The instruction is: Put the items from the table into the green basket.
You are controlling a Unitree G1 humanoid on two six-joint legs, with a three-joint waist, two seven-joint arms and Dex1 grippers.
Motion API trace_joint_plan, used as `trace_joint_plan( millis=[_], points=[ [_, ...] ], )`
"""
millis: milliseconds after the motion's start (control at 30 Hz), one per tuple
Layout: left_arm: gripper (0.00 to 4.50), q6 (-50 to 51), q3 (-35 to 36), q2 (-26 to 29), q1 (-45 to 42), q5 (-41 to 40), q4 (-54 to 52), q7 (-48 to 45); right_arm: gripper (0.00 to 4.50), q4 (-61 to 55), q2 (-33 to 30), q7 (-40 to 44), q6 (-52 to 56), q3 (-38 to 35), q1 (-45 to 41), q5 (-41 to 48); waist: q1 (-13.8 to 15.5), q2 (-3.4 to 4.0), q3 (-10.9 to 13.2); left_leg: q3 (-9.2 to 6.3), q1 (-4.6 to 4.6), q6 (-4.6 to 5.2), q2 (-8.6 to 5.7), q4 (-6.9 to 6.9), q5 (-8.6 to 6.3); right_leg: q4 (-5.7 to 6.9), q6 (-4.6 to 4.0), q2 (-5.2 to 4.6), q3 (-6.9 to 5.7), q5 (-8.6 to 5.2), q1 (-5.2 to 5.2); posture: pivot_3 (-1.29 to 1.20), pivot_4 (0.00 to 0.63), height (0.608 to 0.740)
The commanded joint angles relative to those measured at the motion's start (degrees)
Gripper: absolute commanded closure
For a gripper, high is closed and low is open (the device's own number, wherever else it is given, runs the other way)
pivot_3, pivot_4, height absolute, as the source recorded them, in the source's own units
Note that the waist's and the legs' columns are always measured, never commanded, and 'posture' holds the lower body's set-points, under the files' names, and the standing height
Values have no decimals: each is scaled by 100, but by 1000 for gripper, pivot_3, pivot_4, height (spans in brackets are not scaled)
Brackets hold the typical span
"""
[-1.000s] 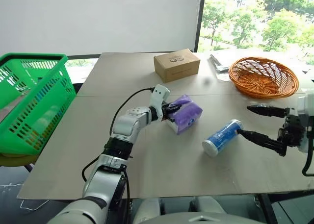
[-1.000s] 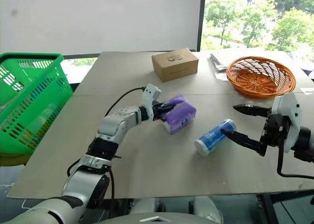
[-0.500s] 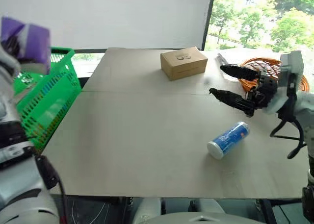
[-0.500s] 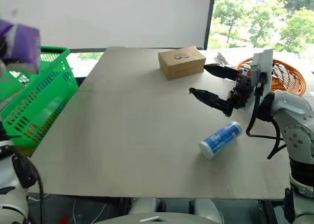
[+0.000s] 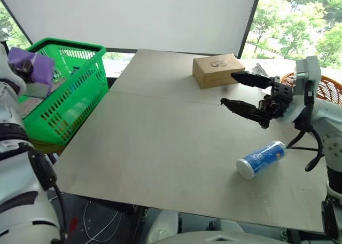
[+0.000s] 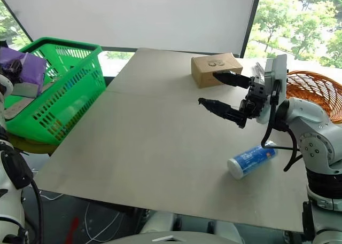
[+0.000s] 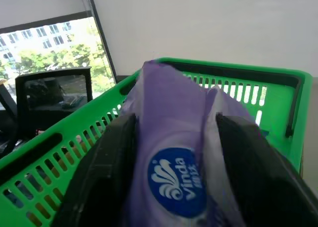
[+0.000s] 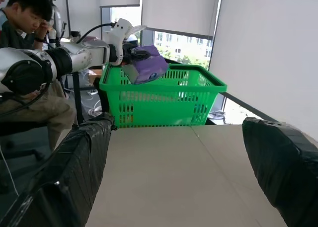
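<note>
Stretching wide and bare between the two arms, the table — flat grey-beige panels with thin seams — is leaving plenty of open room. The green basket, slotted plastic lattice, is sitting just off the table's left edge. Over its rim the left gripper is clamping the soft purple tissue pack between its black fingers. The right gripper is hovering spread wide (holding nothing) above the table, near the cardboard box. The blue cylindrical container is lying on its side by the near edge, below that gripper.
</note>
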Motion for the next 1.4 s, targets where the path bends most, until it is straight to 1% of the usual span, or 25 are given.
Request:
trace_joint_plan(
  millis=[33,100,200,233,300,333,367,433,500,567,667,700,767,800,833,900,933,967,1067,1200,1300,1400],
  points=[
    [1081,-334,17,152,-123,131,106,798,0,-182,-139,-69,-105,-326,137,-4,-57,-6,-4,1,-8,-1,0,2,1,3,1,0,-1,1,-11,90,0,740],
    [1081,-413,-46,42,-155,151,-32,934,0,-212,-239,-90,-136,-440,296,-69,-100,-12,-8,5,-22,-5,0,5,3,16,1,0,-3,1,-29,75,0,740],
    [1081,-299,-123,-163,-239,120,-217,1016,0,-254,-355,-113,-159,-567,487,-117,-132,-15,-11,11,-18,-5,-1,6,4,32,1,-1,-3,1,-33,56,0,740],
    [1081,-244,-106,-382,-315,-94,-436,639,0,-267,-438,-103,-145,-649,595,-136,-117,-19,-17,11,-17,-1,0,7,1,33,1,-1,-3,1,-33,56,0,740],
    [1081,73,-135,-862,-313,-685,-1116,-530,0,-280,-596,-71,-119,-781,779,-148,-91,-20,-22,5,-16,-1,-1,18,2,45,0,-2,-12,1,-29,47,0,740],
    [1081,253,-167,-1021,-258,-901,-1419,-969,0,-280,-646,-60,-114,-812,831,-145,-79,-20,-23,5,-16,-2,-1,21,2,48,0,-4,-12,1,-28,47,0,740],
    [1081,602,-406,-1218,-37,-1093,-2014,-1511,0,-266,-733,-12,-116,-861,944,-172,-87,-19,-24,3,-18,-2,-2,29,3,52,0,-5,-13,0,-26,47,0,740],
    [1081,1556,-1100,-1556,630,-1583,-3528,-2605,0,-203,-887,87,-162,-984,1188,-258,-163,-2,-38,10,-17,-6,-2,34,5,49,0,-6,-6,0,-23,47,0,740],
    [1081,2477,-1937,-1694,1387,-2089,-5108,-3454,0,-144,-1044,217,-156,-1149,1480,-315,-271,19,-51,21,-15,-23,-2,34,15,48,0,-6,8,0,-20,23,0,740],
    [1081,3153,-2488,-1919,1833,-2374,-6044,-3674,0,-134,-1236,419,-164,-1333,1881,-408,-379,35,-58,30,-11,-23,-2,33,15,57,0,-4,19,0,-22,0,0,740],
    [1081,3740,-2914,-2313,2080,-2544,-6605,-3668,0,-200,-1469,630,-217,-1543,2373,-525,-543,43,-56,34,-13,-19,2,32,14,55,0,7,28,0,-23,-20,0,740],
    [1081,3867,-3142,-2453,2131,-2550,-6744,-3723,0,-245,-1564,726,-243,-1616,2569,-605,-591,46,-54,35,-12,-2,8,35,5,54,0,18,32,-1,-23,-34,0,740],
    [1081,4019,-3568,-3008,2120,-2468,-6803,-3523,0,-323,-1667,854,-214,-1939,2970,-619,-627,72,-54,35,0,4,19,45,2,67,0,43,44,-1,-15,-56,0,740],
    [1081,4105,-3676,-3257,2096,-2420,-6781,-3378,0,-330,-1685,869,-201,-2084,3113,-600,-638,91,-44,31,32,6,20,45,0,64,-1,47,42,-1,20,-56,0,740],
    [1081,4121,-3877,-3509,2056,-2252,-6723,-3205,0,-345,-1683,902,-212,-2262,3301,-619,-649,110,-42,32,85,7,20,41,-1,57,-1,49,44,-2,74,-56,0,740],
    [1081,4147,-4211,-3876,1984,-1961,-6635,-2950,0,-410,-1658,977,-236,-2554,3654,-681,-688,136,-32,34,153,14,18,29,-5,34,3,52,48,-4,140,-116,0,740],
    [1081,4244,-4304,-4078,1946,-1917,-6585,-2829,0,-458,-1640,1021,-264,-2705,3845,-737,-716,141,-33,32,179,14,18,18,-5,10,4,58,50,-5,179,-116,0,740],
    [1081,4336,-4328,-4222,1928,-1928,-6562,-2770,0,-500,-1629,1051,-282,-2821,3988,-772,-735,148,-37,31,194,14,19,12,-5,-7,6,62,51,-4,198,-116,0,740],
    [1081,4587,-4524,-4496,1811,-1754,-6399,-2584,0,-655,-1567,1107,-251,-3228,4395,-758,-897,150,-38,36,192,14,18,10,-6,-13,8,66,61,-4,202,-161,0,740],
    [1081,5054,-4750,-4770,1649,-1485,-6062,-2257,0,-854,-1442,1186,-237,-3588,4898,-787,-1018,154,-36,36,189,14,16,-3,-7,-17,10,78,95,-6,205,-194,0,740],
    [1081,5436,-5091,-4916,1649,-1147,-5826,-1943,0,-992,-1310,1310,-421,-3689,5375,-1062,-1053,152,-35,37,190,15,16,-3,-9,-19,15,77,97,-8,202,-216,0,740],
    [1081,6024,-5048,-5223,1783,-1311,-5809,-1823,0,-1154,-1137,1239,-460,-3701,5558,-1035,-1074,154,-37,39,190,16,14,-1,-10,-23,41,71,97,-19,204,-228,0,740]
  ],
)
